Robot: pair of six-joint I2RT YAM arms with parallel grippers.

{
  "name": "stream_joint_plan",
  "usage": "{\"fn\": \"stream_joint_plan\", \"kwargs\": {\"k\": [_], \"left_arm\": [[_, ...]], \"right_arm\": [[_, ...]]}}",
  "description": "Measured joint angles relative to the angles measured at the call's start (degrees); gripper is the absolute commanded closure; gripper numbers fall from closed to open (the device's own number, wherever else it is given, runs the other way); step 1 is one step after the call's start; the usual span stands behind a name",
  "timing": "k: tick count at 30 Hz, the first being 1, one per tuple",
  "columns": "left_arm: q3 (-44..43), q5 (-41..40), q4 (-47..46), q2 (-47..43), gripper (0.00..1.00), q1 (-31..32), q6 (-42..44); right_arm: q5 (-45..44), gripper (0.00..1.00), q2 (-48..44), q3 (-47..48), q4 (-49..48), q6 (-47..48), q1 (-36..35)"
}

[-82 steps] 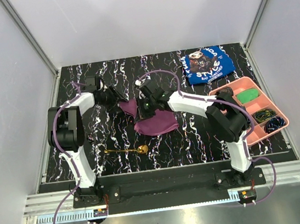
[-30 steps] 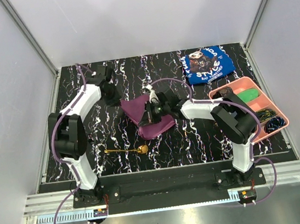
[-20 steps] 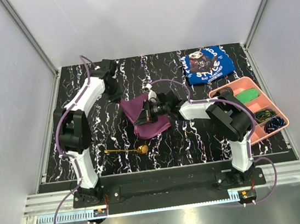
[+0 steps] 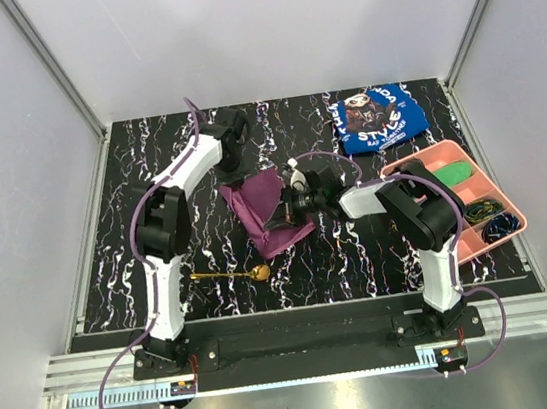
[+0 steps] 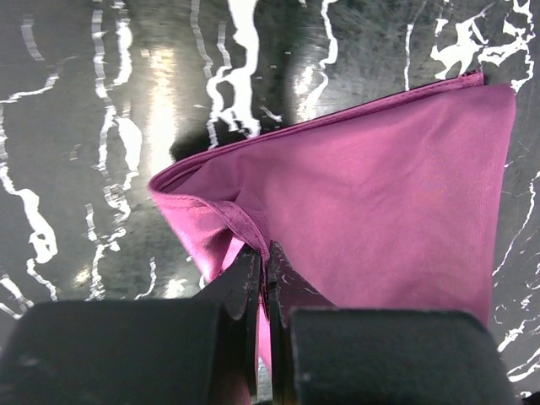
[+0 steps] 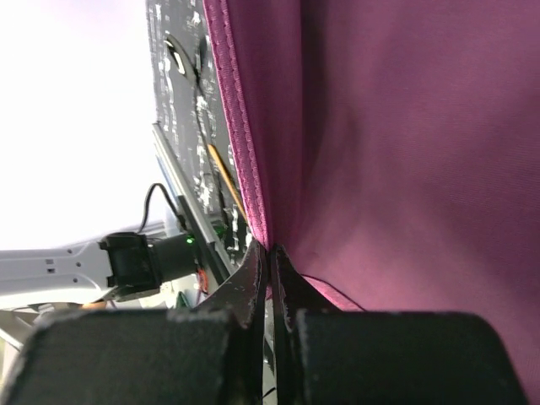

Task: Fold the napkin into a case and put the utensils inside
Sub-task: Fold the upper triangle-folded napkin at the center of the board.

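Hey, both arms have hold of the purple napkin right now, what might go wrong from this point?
1. The left gripper pinches only a bunched corner of the napkin, and the right gripper only its stitched hem; the shiny cloth might slip from either under a pull.
2. The cloth is creased unevenly, so the fold may land crooked.
3. The spoon lies close by its near edge; a dragged edge might nudge it.

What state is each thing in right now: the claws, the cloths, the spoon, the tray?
Napkin: partly folded, pinched at two edges.
Left gripper: shut on napkin.
Right gripper: shut on napkin.
Spoon: lying flat, apart from napkin.
Blue cloth: crumpled, untouched.
Tray: compartments partly filled.
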State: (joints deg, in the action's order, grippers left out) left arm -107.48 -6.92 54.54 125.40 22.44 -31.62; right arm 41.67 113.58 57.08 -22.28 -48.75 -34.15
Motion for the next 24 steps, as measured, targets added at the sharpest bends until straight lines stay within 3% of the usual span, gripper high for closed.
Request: {"fn": "stream_joint_plan", "kwargs": {"k": [24], "left_arm": [[-3.19, 0.85, 1.11, 5.20, 0.92, 2.91, -0.28]], "right_arm": [[-3.08, 1.00, 1.22, -1.57, 5.35, 7.82, 0.24]]}}
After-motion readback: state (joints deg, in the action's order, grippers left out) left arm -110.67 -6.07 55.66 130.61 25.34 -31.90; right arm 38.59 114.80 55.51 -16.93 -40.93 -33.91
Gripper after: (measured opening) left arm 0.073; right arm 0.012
